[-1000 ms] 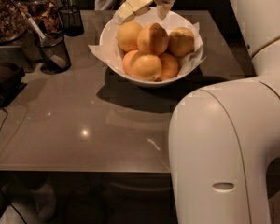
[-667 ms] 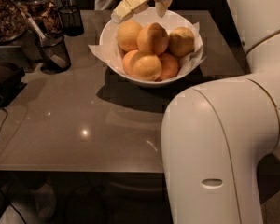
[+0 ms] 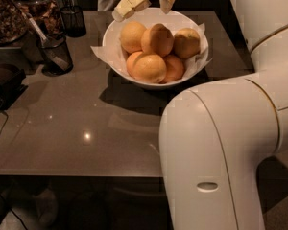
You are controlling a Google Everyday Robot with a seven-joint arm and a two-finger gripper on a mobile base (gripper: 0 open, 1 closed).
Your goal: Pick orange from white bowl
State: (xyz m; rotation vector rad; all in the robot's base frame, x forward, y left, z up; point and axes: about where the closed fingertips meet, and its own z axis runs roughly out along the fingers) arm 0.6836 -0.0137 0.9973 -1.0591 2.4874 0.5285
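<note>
The white bowl, lined with white paper, stands at the back of the dark table and holds several oranges. The orange, large and deep in colour, sits on top of the pile in the middle. My gripper hangs open just above the bowl's far rim. Its cream left finger is over the rim at the left, and the right fingertip is just behind the top orange. Nothing is between the fingers.
Dark mesh cups stand at the back left beside containers of brown snacks. My arm's large white links fill the right foreground. The table's front edge runs along the bottom.
The big near link of my arm has swung to the left. The gripper has shifted slightly left above the bowl's far rim. The oranges have not moved.
</note>
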